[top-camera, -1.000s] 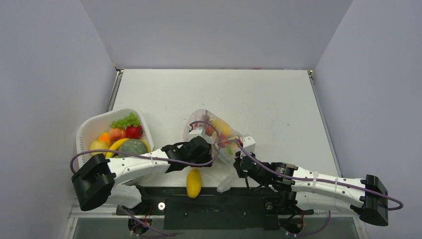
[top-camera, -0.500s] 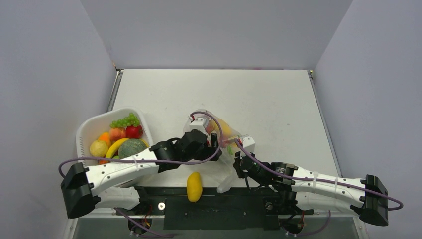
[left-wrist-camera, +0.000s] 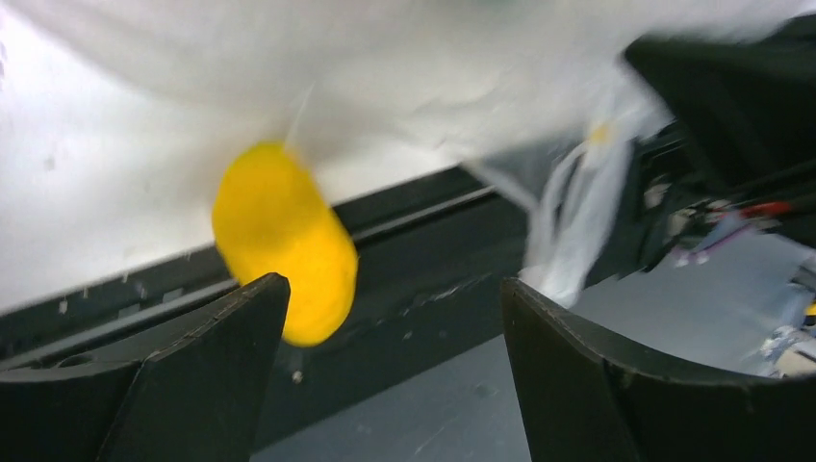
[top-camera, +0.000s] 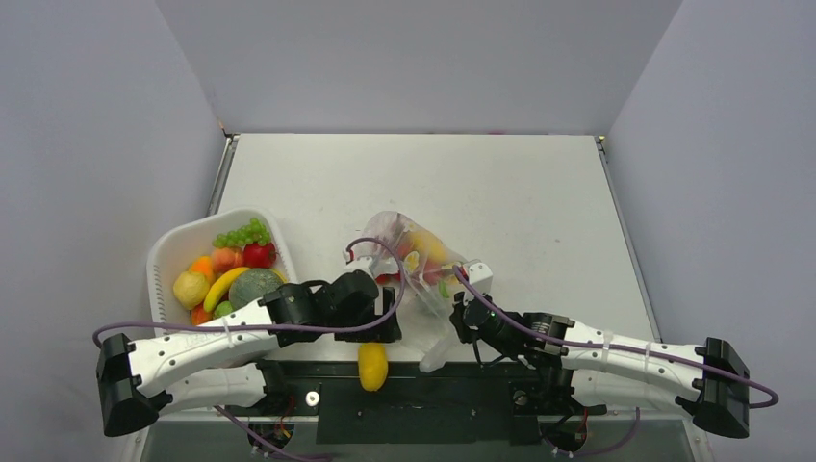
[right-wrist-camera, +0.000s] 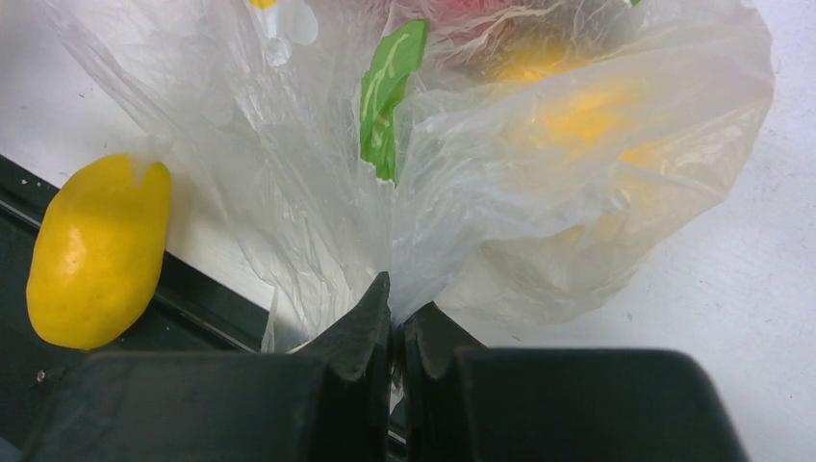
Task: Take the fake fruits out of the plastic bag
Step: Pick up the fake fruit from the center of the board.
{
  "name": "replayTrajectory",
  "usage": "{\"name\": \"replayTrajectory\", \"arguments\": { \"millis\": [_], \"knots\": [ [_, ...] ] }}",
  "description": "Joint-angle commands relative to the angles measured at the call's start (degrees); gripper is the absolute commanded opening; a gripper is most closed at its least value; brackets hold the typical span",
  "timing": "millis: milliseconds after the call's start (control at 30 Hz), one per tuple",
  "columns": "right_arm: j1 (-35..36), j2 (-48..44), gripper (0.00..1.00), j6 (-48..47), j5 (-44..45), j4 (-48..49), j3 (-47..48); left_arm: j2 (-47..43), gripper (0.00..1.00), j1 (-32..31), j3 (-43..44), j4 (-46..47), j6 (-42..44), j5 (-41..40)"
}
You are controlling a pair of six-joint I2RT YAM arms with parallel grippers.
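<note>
The yellow fake fruit lies at the near edge of the worktop, half over the black rail. It sits just ahead of the left gripper, whose jaws stand spread, so a clumsy nudge could roll it off. The right gripper pinches a fold of the plastic bag, which sits toward the near edge with fake fruits inside. That thin film could slip free or tear if pulled.

Robot lab cell. I'm looking at plain grey walls boxing in a white table, with the left arm and right arm bolted to a black rail at the near edge and purple cables looped off both. Stuff on the table is props: glossy toy fruit in a white basket, more in a clear bag. Wrist views show the same rail and table.
</note>
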Motion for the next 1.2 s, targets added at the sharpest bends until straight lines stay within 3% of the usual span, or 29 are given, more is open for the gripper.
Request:
{"name": "replayTrajectory", "arguments": {
  "millis": [0,200,567,633,700,733,767,833,900,1033,1167],
  "knots": [
    [-0.5,1.3,0.01,-0.4,-1.1,3.4,0.3,0.4,0.78,-4.2,-4.5,-5.0,-11.9,0.3],
    [-0.6,1.9,0.02,-0.4,-1.8,3.9,0.4,10.0,0.79,-8.0,-6.1,-1.0,-17.1,-0.2],
    [-1.0,0.3,0.02,0.0,-1.7,3.0,-0.2,22.8,0.79,-6.3,-1.8,-0.8,-11.7,-8.4],
    [-1.0,0.5,0.02,-0.2,-2.0,2.9,0.1,23.5,0.7,-5.9,-1.7,1.2,-11.1,-8.0],
    [-1.1,0.4,0.02,-0.3,-1.7,2.7,0.2,23.3,0.5,-5.9,-1.9,2.3,-10.5,-7.7],
    [-1.1,0.4,0.02,-0.3,-1.7,2.6,0.2,23.0,0.35,-5.9,-2.0,2.3,-10.4,-7.3],
    [-1.1,0.3,0.02,-0.4,-1.7,2.6,0.2,22.3,0.3,-5.8,-1.9,1.8,-10.2,-7.2],
    [-1.2,0.4,0.02,-0.7,-1.7,2.5,0.3,20.5,0.1,-5.7,-1.3,0.4,-9.8,-7.0],
    [-1.3,0.5,0.02,-1.0,-1.7,2.7,0.3,17.7,0.0,-5.4,-0.2,-1.7,-9.1,-7.5],
    [-1.3,1.5,0.02,-1.4,-2.0,3.0,0.7,11.0,0.0,-1.2,4.1,-8.6,-5.4,-8.9],
    [-1.4,1.6,0.02,-1.6,-2.1,3.3,1.1,3.3,0.0,8.6,7.9,-16.9,2.0,-11.9]
  ]
}}
